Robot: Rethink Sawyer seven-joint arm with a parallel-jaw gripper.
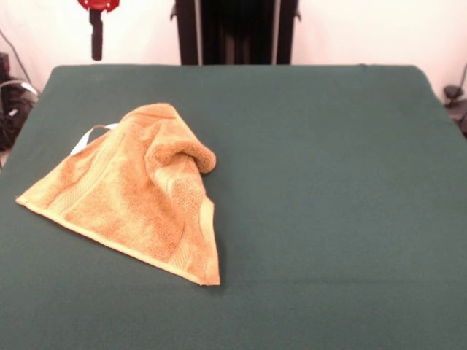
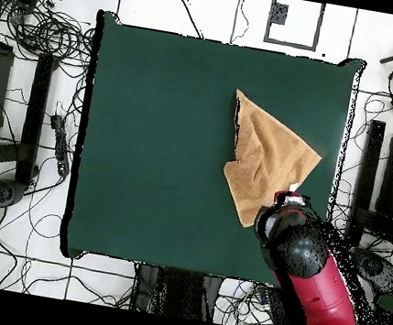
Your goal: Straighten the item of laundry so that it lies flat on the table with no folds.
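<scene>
- Front view: the orange-tan towel (image 1: 139, 193) lies crumpled left of centre on the green desk (image 1: 328, 182) (white tag (image 1: 89, 138) at its upper left); the pincer (image 1: 96, 29) hangs at upper left, its opening impossible to tell.
- Overhead view: towel (image 2: 271, 155) right of centre, folded; red arm (image 2: 312, 273) at lower right.

Red arm (image 2: 312, 273) raised, gripper (image 1: 96, 33) aloft.

Your front view looks across the large dark green felt-covered table (image 1: 328, 219) from its near edge, angled slightly down, close enough that the lower corners are cut off. Your overhead view looks straight down from high up, taking in the whole table (image 2: 148, 143) plus cable-strewn white floor (image 2: 33, 50) around it. Both share the tabletop and the orange-tan terry towel (image 1: 139, 197), which sits left of centre in front and right of centre (image 2: 271, 155) from above, since the views are turned half round.
</scene>
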